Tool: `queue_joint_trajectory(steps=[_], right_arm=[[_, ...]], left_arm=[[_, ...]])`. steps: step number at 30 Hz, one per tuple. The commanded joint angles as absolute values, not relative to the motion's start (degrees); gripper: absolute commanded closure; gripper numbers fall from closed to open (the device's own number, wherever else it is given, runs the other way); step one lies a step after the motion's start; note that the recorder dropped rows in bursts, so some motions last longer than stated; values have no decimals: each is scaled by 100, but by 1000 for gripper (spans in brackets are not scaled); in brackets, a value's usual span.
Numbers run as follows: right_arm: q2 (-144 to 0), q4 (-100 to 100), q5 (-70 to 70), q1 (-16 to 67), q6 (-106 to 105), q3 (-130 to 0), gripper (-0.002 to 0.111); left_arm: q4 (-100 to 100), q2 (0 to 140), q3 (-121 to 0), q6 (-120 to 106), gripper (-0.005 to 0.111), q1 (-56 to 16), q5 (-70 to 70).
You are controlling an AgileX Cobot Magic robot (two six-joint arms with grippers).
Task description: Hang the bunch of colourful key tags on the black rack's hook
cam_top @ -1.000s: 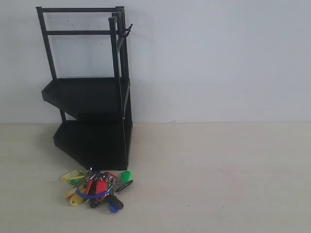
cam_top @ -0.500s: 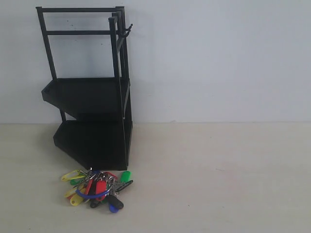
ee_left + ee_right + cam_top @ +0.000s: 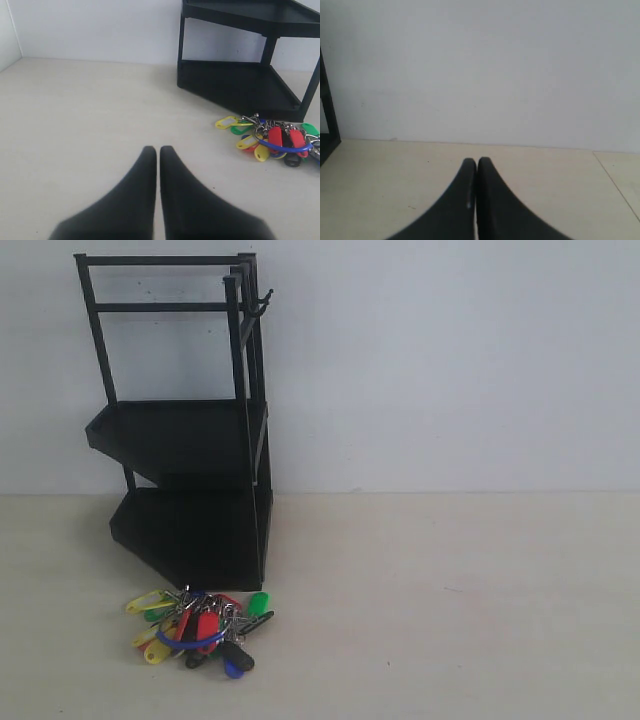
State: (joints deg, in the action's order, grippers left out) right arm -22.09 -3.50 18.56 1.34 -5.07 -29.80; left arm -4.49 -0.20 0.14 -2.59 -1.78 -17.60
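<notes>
Colourful key tag bunch (image 3: 200, 628) is noted on the surface (image 3: 450, 620), just before the black rack (image 3: 180, 435); the hook (image 3: 262, 305) is bare.

Left wrist: left fingers (image 3: 142, 175) are pressed together, empty, apart from the bunch.

Right wrist: right fingers (image 3: 465, 180) likewise.

Pickup is judged not yet begun; opening and reaching are called for.

Bare lab test bench, plain white wall (image 3: 450, 360), pale tabletop (image 3: 450, 600)
</notes>
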Motion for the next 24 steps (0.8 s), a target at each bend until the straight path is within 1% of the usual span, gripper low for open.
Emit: queue_joint_trajectory(steps=[1,13,18,22,24], right_arm=[[-2314,-335,1400,116,-533,-3058,108],[-2495,-335,737,116,125,-3058,108],[-2935,-335,172,116,237,-3058,108],[-3555,-335,338,140,389,-3058,108],[-3964,-335,371,308,198,-3062,108]], left_arm=[[-460,0,0,-261,102,-159,-1696],[-460,0,0,-261,102,-159,-1696],[-460,0,0,-261,102,-159,-1696],[-460,0,0,-261,102,-159,-1696],[-460,0,0,-261,102,-159,-1696]])
